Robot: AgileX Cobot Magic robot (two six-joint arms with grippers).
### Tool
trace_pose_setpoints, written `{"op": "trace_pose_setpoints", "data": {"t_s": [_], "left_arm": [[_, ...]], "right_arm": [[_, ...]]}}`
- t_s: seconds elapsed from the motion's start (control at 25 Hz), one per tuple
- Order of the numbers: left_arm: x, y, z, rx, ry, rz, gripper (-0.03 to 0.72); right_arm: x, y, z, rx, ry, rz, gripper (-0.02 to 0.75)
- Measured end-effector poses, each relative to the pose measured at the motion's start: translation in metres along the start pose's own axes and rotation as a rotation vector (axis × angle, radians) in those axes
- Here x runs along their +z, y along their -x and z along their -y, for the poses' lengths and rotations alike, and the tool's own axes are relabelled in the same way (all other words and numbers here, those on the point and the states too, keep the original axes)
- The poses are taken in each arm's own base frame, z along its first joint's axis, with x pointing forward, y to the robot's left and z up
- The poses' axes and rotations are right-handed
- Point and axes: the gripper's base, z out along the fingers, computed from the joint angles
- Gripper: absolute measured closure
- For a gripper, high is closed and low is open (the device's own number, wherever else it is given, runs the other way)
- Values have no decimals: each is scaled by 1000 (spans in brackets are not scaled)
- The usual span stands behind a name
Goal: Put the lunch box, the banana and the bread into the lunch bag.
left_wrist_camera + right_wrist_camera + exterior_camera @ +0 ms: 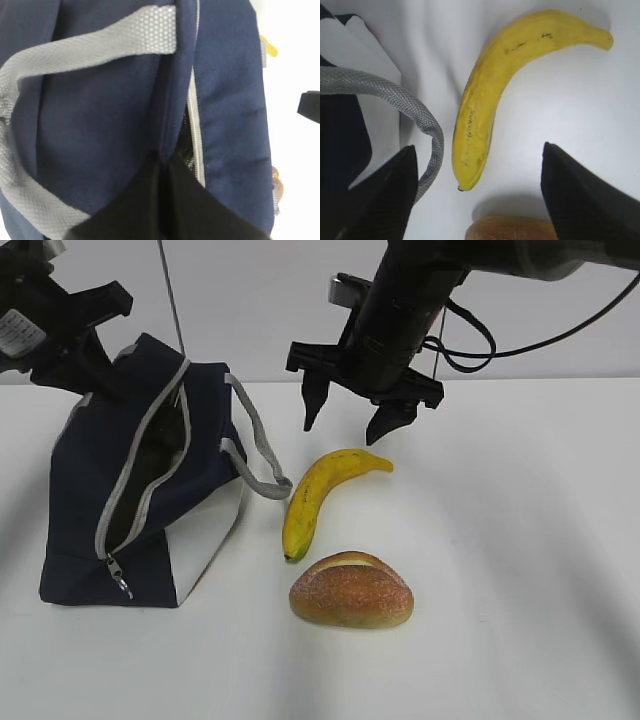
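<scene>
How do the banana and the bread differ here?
The banana is long, curved and yellow; the bread is a short, oval, golden-brown roll. The banana lies beneath the open right gripper; the bread sits nearer the camera. Both rest on the table, outside the lunch bag.

On the table (520,540) the lunch bag (130,490) sits at my left, the banana (320,495) just right of it, the bread (351,590) before the banana.
</scene>
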Motion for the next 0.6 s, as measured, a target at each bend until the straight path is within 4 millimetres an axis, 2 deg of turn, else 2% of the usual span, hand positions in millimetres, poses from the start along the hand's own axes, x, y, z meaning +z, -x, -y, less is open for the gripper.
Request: {"op": "trace_pose_setpoints", "data": {"t_s": [0.28,0.6], "left_arm": [[0,0,0,1,2,0,690],[0,0,0,3,5,0,690]], "right_arm": [[6,2,0,156,4,10,173],[50,4,7,251,-13,-9,174]]}}
